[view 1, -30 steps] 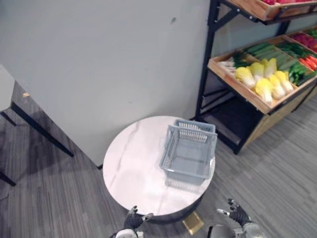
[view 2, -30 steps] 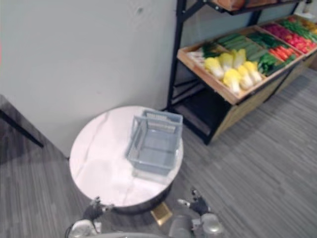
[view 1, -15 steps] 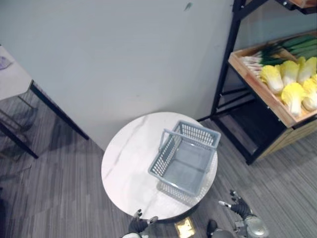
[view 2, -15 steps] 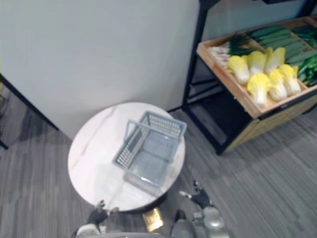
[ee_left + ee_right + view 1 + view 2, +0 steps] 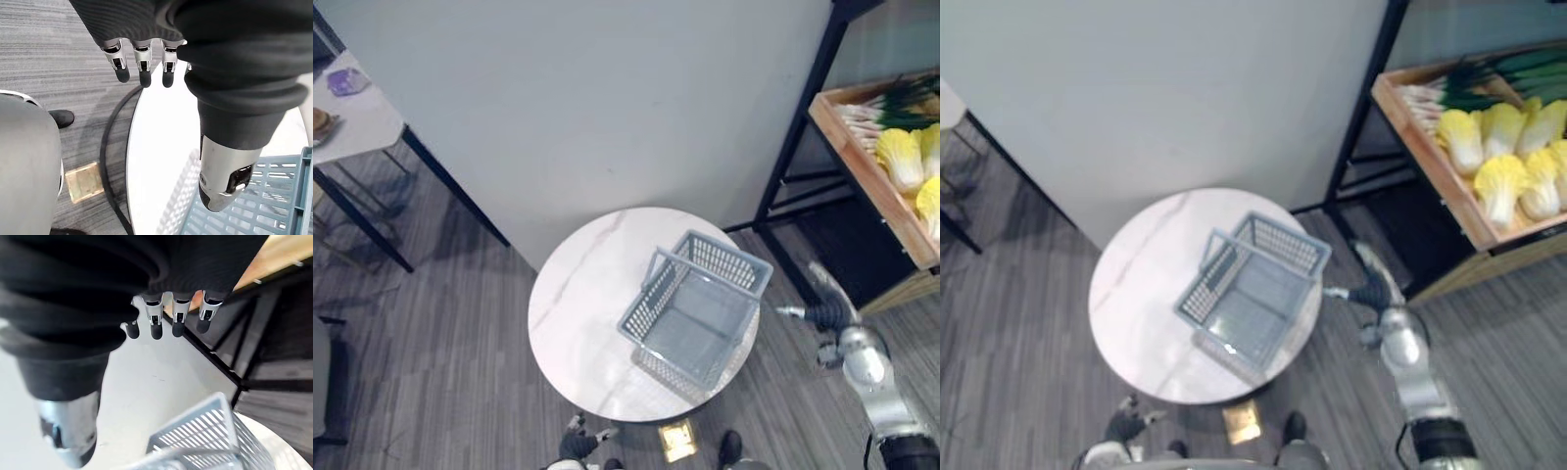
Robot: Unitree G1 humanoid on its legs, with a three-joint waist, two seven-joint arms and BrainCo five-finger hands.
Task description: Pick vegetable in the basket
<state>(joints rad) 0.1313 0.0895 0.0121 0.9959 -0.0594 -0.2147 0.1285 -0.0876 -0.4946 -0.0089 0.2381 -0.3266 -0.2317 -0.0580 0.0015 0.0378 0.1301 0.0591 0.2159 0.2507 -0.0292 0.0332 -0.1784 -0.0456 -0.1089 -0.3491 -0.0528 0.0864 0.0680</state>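
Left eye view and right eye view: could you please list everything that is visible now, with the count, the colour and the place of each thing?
basket: one, grey-blue, empty, on the round table's right part.
round table: one, white marble top, centre, before the grey wall.
napa cabbages: several, yellow and white, in the wooden crate.
green onions: a bunch, green with white ends, at the crate's far end.
wooden crate: one, light brown, on the rack at right.
rack: one, black metal, right.
side table: one, white top, black legs, upper left.
floor plate: one, brass-coloured, on the floor by the round table's near edge.
left hand: open, low by the round table's near edge.
right hand: open, between basket and rack.
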